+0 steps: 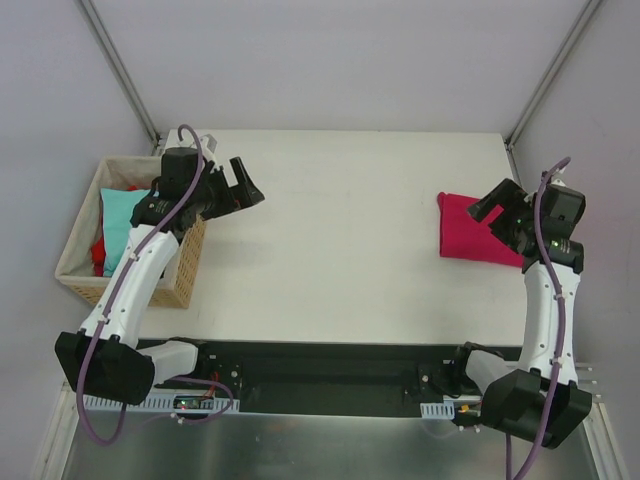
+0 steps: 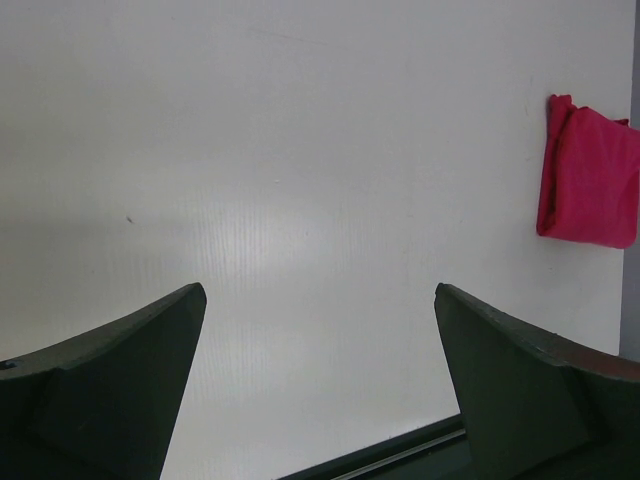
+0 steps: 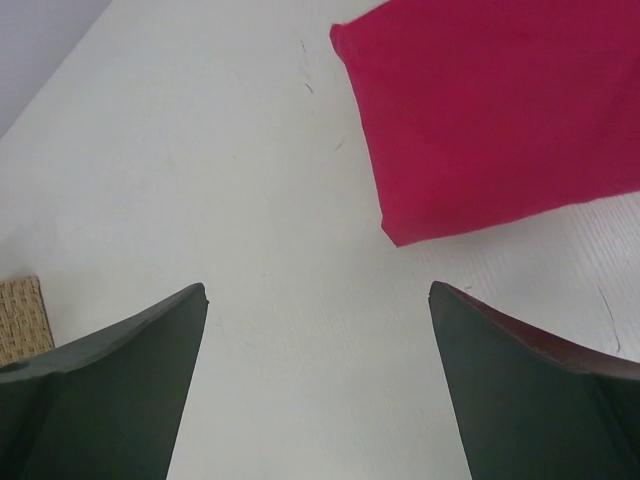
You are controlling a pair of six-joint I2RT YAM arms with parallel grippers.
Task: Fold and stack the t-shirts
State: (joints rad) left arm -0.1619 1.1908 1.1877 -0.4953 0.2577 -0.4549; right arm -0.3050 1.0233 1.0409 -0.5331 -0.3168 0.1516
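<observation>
Now, left gripper [image 1: 243, 188] and right gripper [image 1: 497, 212] both spread wide, empty. Crimson tee [image 1: 470, 235] folded at table [image 1: 340, 220] right; teal tee [image 1: 122, 222], red tee [image 1: 98, 255] in basket [image 1: 80, 288]. Cloth light, limp; I'd pinch teal's exposed edge.

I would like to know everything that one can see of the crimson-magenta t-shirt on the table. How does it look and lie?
The crimson-magenta t-shirt is folded into a compact, roughly rectangular packet of soft plain cloth, with rounded folded edges and a few slight creases. No sleeve or collar shows. It lies flat and alone on the white table, near the table's right edge. Only the table touches it: the right gripper, open and empty, hovers close by.
</observation>
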